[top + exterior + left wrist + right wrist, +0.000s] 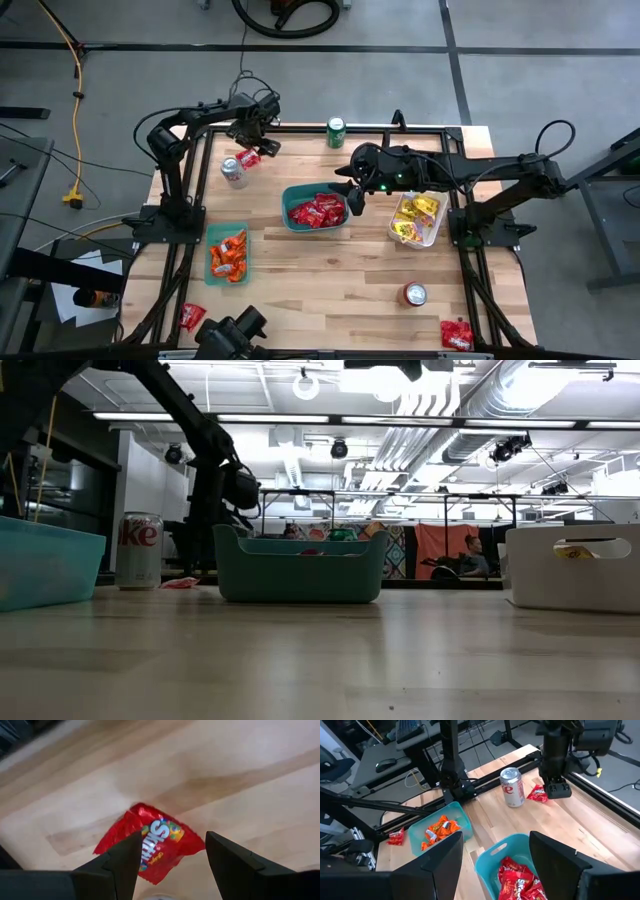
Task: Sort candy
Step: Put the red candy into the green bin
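Your left gripper (170,865) is half open over the red Skittles packet (150,842) lying flat by the Diet Coke can (233,171), holding nothing. A packet that flat can slide off the fingertips or skate into the can. Right gripper (352,197) hangs open and empty over the teal bin (290,195) of red candy.

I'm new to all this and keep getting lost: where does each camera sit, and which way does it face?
High: overhead, facing down; both arms, teal bin.
Low: table height, facing across; one arm, same teal bin.
Left wrist: on left arm, facing down; open left gripper above red candy packet.
Right wrist: on right arm; open right gripper, teal bin, left arm, that packet.
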You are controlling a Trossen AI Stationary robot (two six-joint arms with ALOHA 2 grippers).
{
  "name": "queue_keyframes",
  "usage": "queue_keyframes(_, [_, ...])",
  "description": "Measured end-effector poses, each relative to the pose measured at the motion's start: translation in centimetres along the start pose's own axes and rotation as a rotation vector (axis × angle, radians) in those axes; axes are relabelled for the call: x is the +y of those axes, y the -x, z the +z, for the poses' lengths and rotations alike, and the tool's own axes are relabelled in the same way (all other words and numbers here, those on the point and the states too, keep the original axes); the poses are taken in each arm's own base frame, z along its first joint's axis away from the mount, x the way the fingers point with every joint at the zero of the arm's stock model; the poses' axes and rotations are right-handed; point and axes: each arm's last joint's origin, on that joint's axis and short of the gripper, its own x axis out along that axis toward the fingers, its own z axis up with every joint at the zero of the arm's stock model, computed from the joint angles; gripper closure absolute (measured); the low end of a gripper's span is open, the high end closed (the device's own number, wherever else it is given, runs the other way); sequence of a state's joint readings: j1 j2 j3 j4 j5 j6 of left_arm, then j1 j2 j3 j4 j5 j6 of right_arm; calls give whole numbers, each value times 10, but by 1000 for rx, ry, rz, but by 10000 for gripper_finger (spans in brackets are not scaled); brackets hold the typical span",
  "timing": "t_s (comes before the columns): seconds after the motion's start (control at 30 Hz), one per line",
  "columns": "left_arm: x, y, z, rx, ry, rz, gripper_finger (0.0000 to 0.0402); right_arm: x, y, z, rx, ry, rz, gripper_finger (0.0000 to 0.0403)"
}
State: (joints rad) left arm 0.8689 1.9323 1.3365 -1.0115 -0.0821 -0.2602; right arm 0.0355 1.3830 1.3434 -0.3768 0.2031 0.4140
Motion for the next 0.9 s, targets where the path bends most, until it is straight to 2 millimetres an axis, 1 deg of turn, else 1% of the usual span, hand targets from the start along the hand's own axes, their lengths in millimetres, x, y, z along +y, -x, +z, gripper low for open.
queue_keyframes(0.13, [-2, -8, -3, 29, 15, 26, 197, 0, 0, 0, 0, -2, 0, 178])
queue_keyframes(0.3, [0, -28, -17, 80, 29, 44, 197, 0, 0, 0, 2, -4, -3, 178])
queue_keyframes(0.4, [1, -35, -23, 91, 8, 47, 203, 0, 0, 0, 3, -4, -3, 178])
queue_keyframes(0.47, [0, -38, -26, 96, -27, 48, 221, 0, 0, 0, 3, -4, -3, 178])
queue_keyframes(0.53, [-1, -36, -26, 92, -56, 45, 258, 0, 0, 0, 4, -4, -3, 178])
queue_keyframes(0.67, [0, -22, -27, 51, -97, 36, 369, 0, 0, -1, 6, -3, -4, 178])
queue_keyframes(0.7, [0, -14, -25, 15, -106, 25, 384, 0, 0, -1, 6, -3, -4, 178])
queue_keyframes(0.8, [1, 24, -19, -170, -102, -17, 383, 0, 0, -1, 7, 11, -4, 178])
queue_keyframes(0.9, [-2, 58, -25, -335, -127, -130, 391, 0, 0, -1, 4, 44, -10, 178])
